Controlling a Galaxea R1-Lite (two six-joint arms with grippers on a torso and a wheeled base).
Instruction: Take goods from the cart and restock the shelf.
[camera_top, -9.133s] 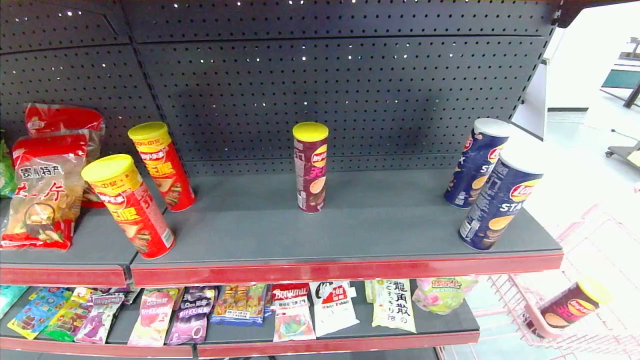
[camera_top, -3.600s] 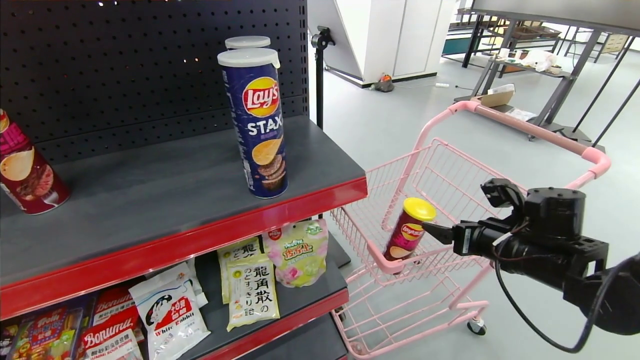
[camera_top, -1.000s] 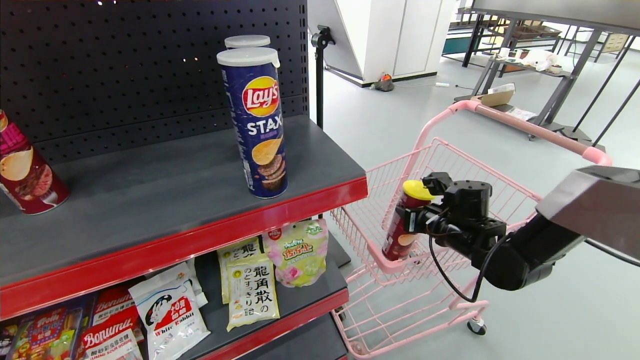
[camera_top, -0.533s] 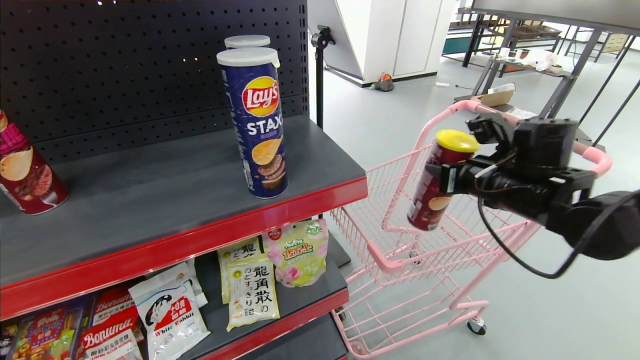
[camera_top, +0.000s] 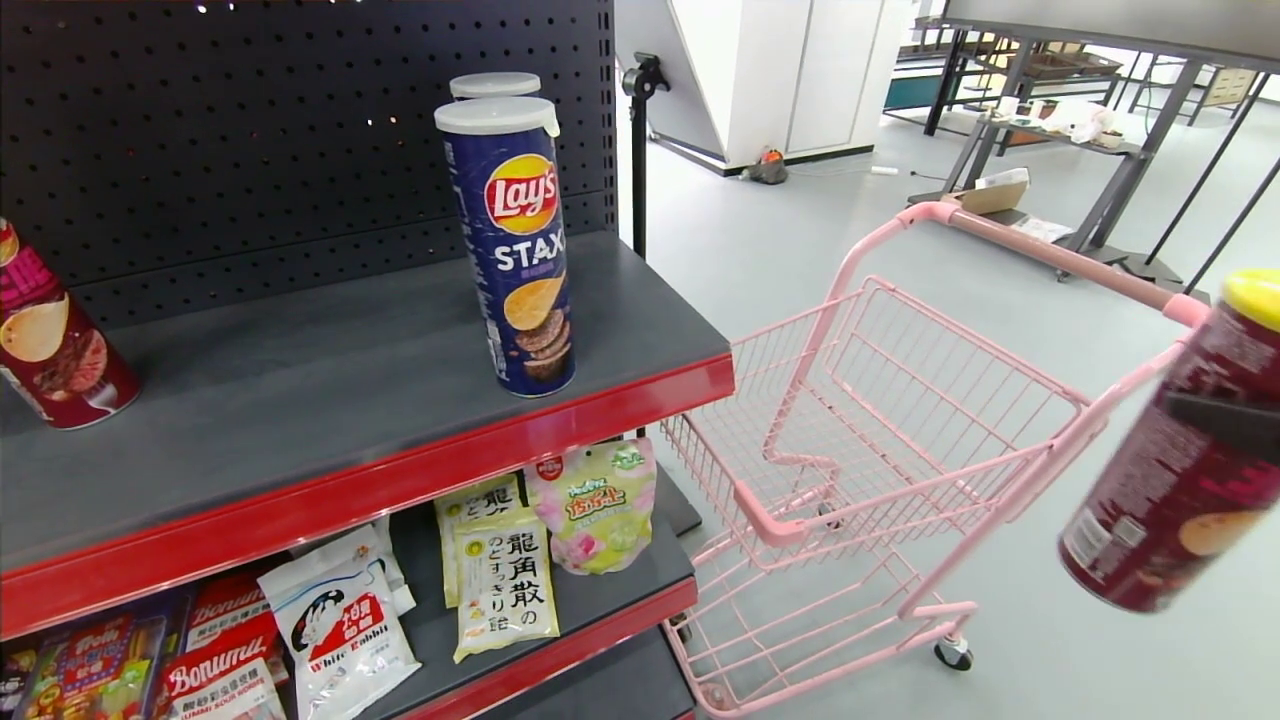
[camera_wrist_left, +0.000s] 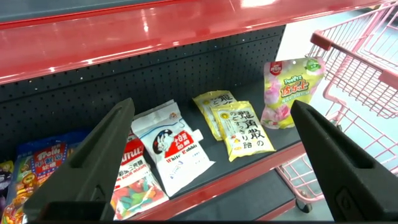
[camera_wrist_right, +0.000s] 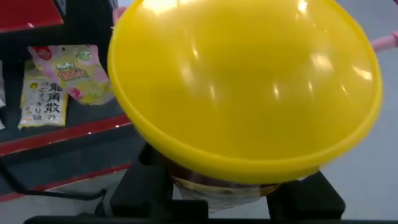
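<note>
- My right pincer is pinching a maroon chip can below its yellow lid; black fingers press on either side of it.
- The can hangs in the air, tilted with the lid uppermost, out of the basket and by the handle end of the pink wire cart. Its label shows a chip picture and a white panel of small print.
- My left pincer is spread wide with nothing between the fingers, in front of the lower shelf.
- On that lower shelf lie snack bags: a white bag with a cartoon rabbit, a yellow-green bag with black characters and a pink-and-green pouch.
- On the dark upper shelf a navy chip can stands upright near the red front edge, with a round logo, white lettering and stacked chips pictured.
- Just behind it stands a second can with a clear lid.
- Another maroon can stands at the shelf's left.
</note>
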